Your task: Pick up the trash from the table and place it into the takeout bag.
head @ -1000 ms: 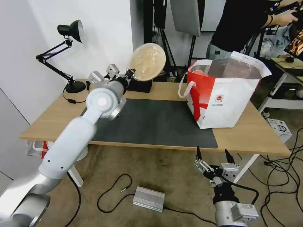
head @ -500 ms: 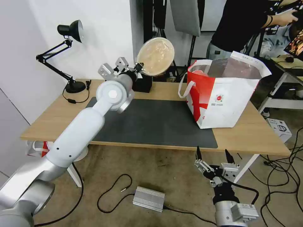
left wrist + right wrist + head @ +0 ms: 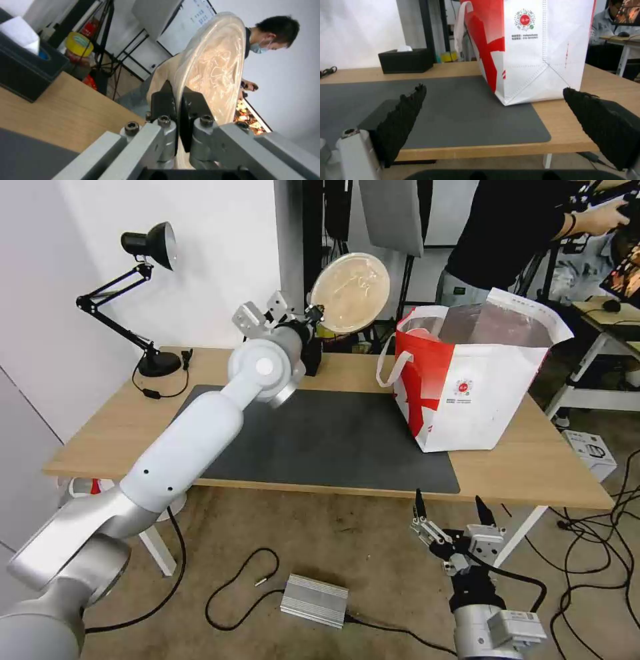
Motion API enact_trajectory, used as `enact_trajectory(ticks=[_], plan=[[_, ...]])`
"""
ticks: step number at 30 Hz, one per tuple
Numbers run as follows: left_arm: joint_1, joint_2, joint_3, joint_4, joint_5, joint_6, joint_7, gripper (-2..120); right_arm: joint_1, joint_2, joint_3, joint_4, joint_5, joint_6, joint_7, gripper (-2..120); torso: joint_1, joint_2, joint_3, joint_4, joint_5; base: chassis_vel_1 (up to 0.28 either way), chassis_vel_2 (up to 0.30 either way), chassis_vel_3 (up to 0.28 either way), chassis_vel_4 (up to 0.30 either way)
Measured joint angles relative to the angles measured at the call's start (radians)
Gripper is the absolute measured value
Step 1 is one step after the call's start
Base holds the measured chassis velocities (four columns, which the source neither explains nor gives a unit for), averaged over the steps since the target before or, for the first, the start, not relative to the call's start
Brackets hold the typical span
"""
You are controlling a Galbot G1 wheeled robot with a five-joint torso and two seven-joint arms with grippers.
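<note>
Left gripper (image 3: 313, 313): fingers pinching the rim of the beige bowl (image 3: 350, 292), held on edge above the worktop (image 3: 520, 460), beside the bag (image 3: 473, 373).
Right gripper (image 3: 453, 511): fingers wide, empty, in front of the worktop's front edge and higher than the top.

Free room and obstacles. The dark grey mat (image 3: 320, 440) on the table (image 3: 533, 460) is unoccupied between the left arm and the takeout bag (image 3: 477, 380). The bag mouth is open upward, flanked by a white loop handle (image 3: 387, 360). The air between the raised beige bowl (image 3: 350, 292) and the bag rim is unobstructed. The black tissue box (image 3: 406, 60) and desk lamp (image 3: 143, 293) are confined to the table's far edge.
</note>
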State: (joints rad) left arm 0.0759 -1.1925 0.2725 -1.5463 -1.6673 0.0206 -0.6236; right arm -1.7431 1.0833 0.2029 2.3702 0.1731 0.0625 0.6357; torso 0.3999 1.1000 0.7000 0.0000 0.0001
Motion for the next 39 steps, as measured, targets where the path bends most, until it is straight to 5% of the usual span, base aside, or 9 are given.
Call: enact_trajectory(ticks=[20,39], plan=[[-0.101,-0.111,0.077,0.123,0.003,-0.014,0.065,1,0.0,0.0,0.0,0.0,0.0,0.0,0.0,100,0.0,0.0,0.0,0.0001,0.0,0.0,0.0,0.0,0.0],[-0.2,-0.279,0.162,0.39,0.007,-0.008,0.154,1,0.0,0.0,0.0,0.0,0.0,0.0,0.0,100,0.0,0.0,0.0,0.0002,0.0,0.0,0.0,0.0,0.0]])
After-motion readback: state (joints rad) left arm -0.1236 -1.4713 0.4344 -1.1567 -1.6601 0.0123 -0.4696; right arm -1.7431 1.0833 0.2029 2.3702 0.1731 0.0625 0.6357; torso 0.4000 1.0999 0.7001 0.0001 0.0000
